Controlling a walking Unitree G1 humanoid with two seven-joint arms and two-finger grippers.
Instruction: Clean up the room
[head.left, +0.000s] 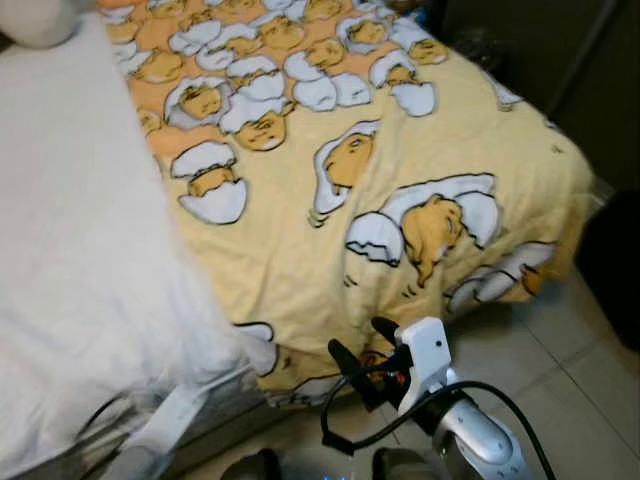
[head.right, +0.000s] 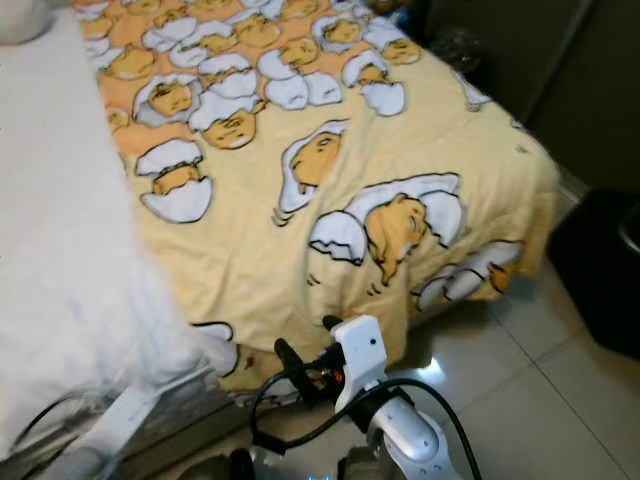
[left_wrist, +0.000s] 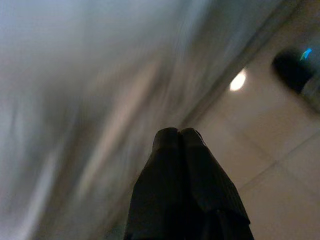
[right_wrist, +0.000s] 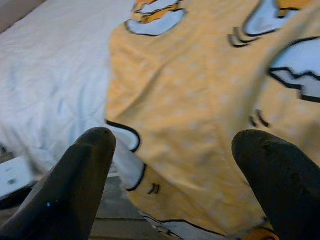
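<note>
Right gripper (head.left: 362, 338), fingers spread wide, at six o'clock below yellow egg-print cotton blanket (head.left: 400, 170): best pinch its hanging hem squarely. Left gripper (left_wrist: 179, 134) is closed.

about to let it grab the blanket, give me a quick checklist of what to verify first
1. Right gripper open: ok, its two black fingers are spread apart in the right wrist view.
2. Right gripper aimed at the yellow egg-print blanket: ok, the hanging edge lies between the fingers' line of sight.
3. Contact with the blanket: not ok, the fingers are apart from the fabric.
4. Left gripper free: ok, fingers pressed shut on nothing, low beside the bed.
5. White sheet out of the grasp: ok, though it lies right beside the blanket's corner.
6. Pale tiled floor by the bed free for stepping: ok.
</note>
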